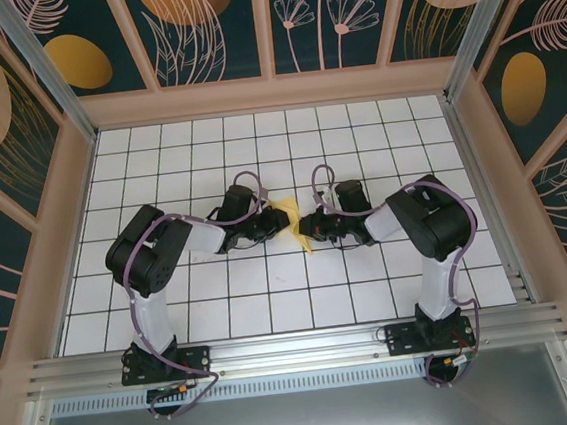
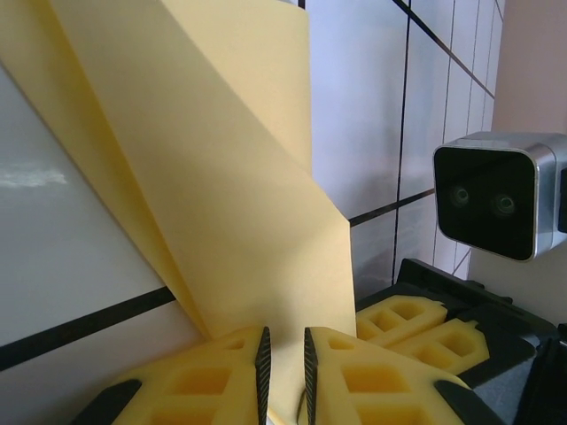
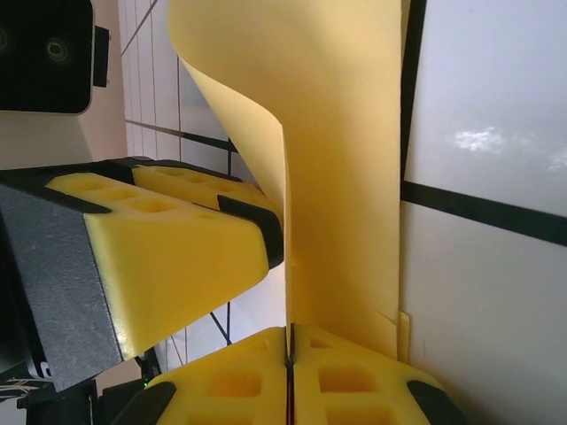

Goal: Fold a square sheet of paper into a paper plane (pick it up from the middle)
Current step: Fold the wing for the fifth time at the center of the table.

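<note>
1. Pale-yellow square sheet of paper (image 1: pixel 292 222) standing creased at mid tabletop (image 1: pixel 271 294), well clear of every edge, between left gripper (image 1: pixel 271 224) and right gripper (image 1: pixel 317 229).
2. Angled fold faces; bottom edge at left gripper's (image 2: pixel 283 372) narrow gap, top cut off.
3. Curled sheet clamped in tight-shut right gripper (image 3: pixel 289 372); far side hidden.

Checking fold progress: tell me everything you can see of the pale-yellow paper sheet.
The pale-yellow paper sheet is thin, matte and plain, already folded with angled edges and a diagonal crease, one part curling. It is between the two arms over the white gridded table. The left gripper is part open at one edge, the right gripper pinches another.
</note>
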Robot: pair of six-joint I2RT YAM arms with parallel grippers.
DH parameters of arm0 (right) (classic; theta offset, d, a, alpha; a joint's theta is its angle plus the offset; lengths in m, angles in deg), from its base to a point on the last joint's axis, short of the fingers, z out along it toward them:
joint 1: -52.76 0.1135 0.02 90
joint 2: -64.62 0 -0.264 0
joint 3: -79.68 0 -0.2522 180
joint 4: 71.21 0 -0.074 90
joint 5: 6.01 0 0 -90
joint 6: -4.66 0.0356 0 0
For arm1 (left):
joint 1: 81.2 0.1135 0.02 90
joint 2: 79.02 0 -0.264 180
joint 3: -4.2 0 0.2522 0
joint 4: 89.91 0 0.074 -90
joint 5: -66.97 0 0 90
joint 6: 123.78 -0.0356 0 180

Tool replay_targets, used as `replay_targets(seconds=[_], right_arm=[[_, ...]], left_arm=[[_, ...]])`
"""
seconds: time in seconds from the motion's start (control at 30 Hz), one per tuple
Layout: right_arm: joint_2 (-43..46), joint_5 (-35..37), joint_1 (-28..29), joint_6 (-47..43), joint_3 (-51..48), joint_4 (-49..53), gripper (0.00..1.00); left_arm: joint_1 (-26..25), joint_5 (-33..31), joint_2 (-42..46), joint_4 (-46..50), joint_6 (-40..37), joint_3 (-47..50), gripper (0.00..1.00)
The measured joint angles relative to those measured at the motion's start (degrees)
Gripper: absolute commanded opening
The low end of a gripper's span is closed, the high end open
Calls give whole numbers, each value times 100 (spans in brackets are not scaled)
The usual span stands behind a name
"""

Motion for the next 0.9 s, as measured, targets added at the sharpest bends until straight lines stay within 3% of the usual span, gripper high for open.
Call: replay_targets(seconds=[0.43,0.73,0.9], right_arm=[[365,175,17,-492,195,1139,16],[457,308,39,-640,160,1423,5],[450,291,33,-584,79,1250,3]], left_arm=[[-15,-111,0,522,2,-232,21],[-24,-144,0,570,0,-254,22],[-26,-79,31,570,-79,-273,28]])
